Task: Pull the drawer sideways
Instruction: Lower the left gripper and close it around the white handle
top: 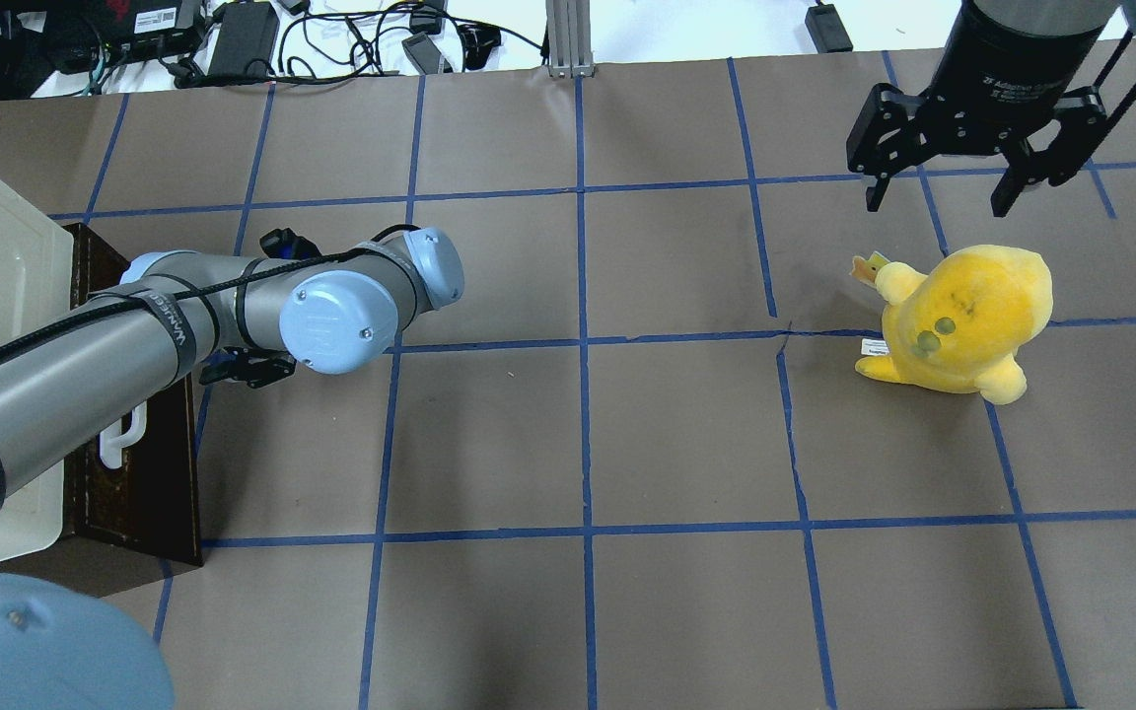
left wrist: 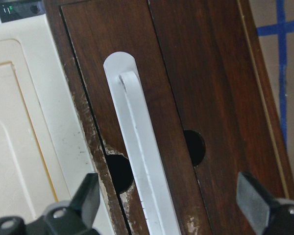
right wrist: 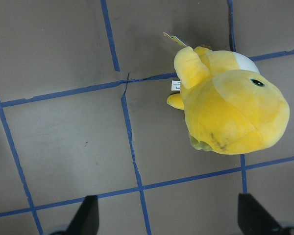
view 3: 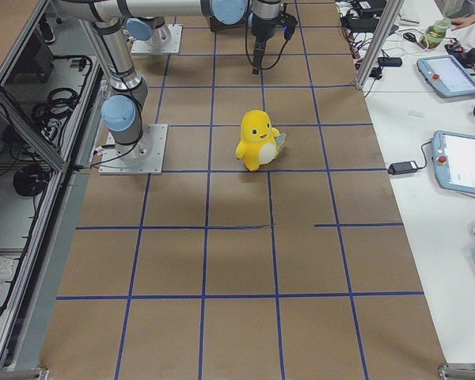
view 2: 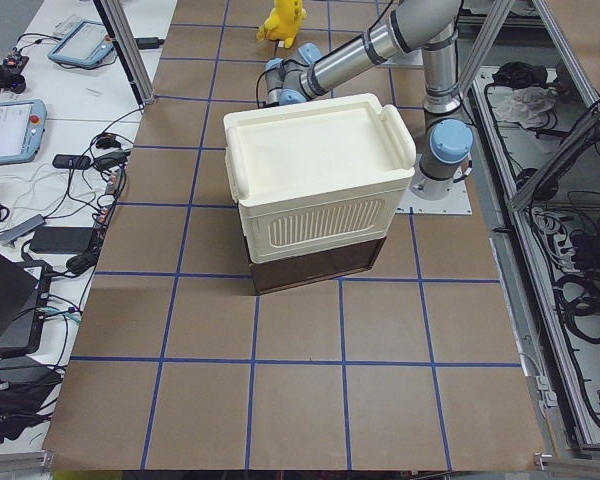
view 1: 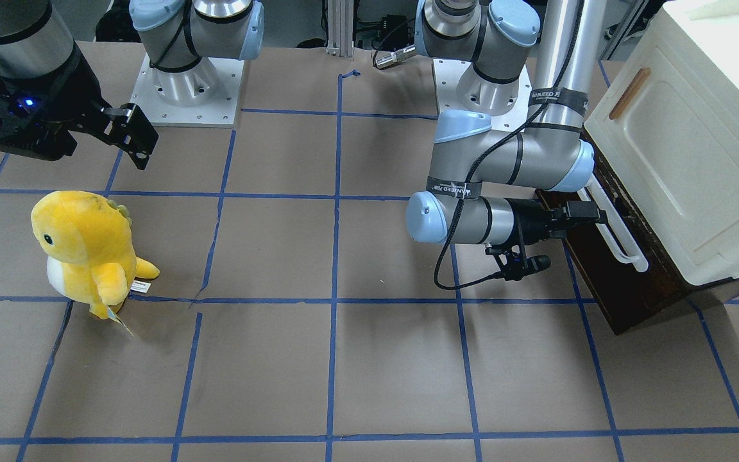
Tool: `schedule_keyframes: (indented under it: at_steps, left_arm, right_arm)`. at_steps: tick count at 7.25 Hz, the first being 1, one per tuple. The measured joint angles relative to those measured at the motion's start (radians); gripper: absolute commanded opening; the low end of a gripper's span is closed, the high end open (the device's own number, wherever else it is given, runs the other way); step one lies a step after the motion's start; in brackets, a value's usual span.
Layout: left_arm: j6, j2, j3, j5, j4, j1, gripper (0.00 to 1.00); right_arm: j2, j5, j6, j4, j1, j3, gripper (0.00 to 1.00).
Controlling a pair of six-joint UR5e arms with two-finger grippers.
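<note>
The drawer (view 1: 607,285) has a dark brown wooden front and a long white bar handle (view 1: 614,234). It sits under the cream-white cabinet (view 1: 684,141), and its inside does not show. My left gripper (view 1: 594,213) is at the handle. In the left wrist view the gripper (left wrist: 171,196) is open, with the handle (left wrist: 137,147) between its two fingers against the drawer front (left wrist: 210,73). My right gripper (top: 943,192) is open and empty, raised above the table at the far side. It shows open in its wrist view (right wrist: 169,215) too.
A yellow plush toy (top: 967,316) stands on the table below my right gripper and shows in the right wrist view (right wrist: 230,107). The cabinet has a small tan wooden handle (view 1: 629,93). Brown paper with blue tape lines covers the table (top: 578,444).
</note>
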Motion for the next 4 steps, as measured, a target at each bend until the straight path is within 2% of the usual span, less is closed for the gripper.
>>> schedule_keyframes:
  at_steps: [1, 2, 4]
  left_arm:
    - [-0.005, -0.001, -0.001, 0.013, -0.006, 0.009, 0.72]
    - [-0.018, -0.002, -0.001, 0.018, -0.008, 0.016, 0.72]
    - [-0.043, -0.009, -0.004, 0.024, -0.011, 0.035, 0.64]
  right_arm:
    - [0.0, 0.0, 0.0, 0.0, 0.0, 0.0, 1.0]
    - [0.0, 0.0, 0.0, 0.001, 0.0, 0.0, 1.0]
    - [0.0, 0.0, 0.0, 0.0, 0.0, 0.0, 1.0]
